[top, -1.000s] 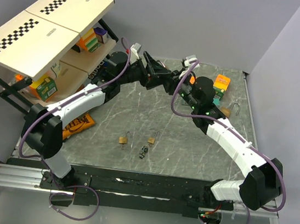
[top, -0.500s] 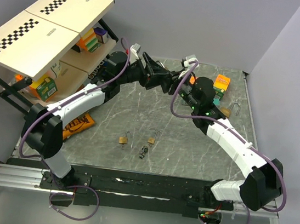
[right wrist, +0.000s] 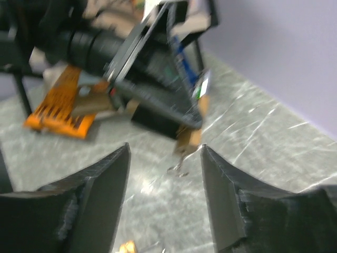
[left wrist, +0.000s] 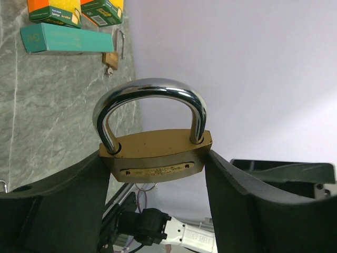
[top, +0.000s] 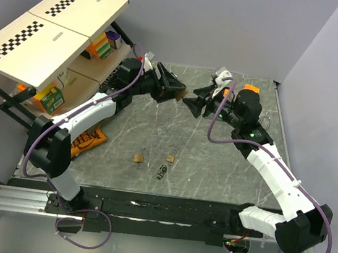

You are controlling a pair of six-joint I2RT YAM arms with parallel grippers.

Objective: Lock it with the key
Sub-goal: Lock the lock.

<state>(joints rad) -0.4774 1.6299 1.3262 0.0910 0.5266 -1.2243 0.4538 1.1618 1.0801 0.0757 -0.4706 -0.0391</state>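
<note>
At top centre of the overhead view, the left gripper (top: 181, 93) clamps a large brass padlock (left wrist: 156, 154) by its body. Facing it, the right gripper (right wrist: 164, 158) gapes wide, empty. Lower centre lies the key bunch (top: 161, 173), unheld. Gripping the key sticking out of the padlock likely comes next, which calls for a fine pinch.

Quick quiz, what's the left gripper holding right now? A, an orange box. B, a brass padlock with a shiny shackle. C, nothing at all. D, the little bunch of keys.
B: the left wrist view shows the brass padlock clamped by its body between the fingers of the left gripper, while the key bunch lies on the table.
</note>
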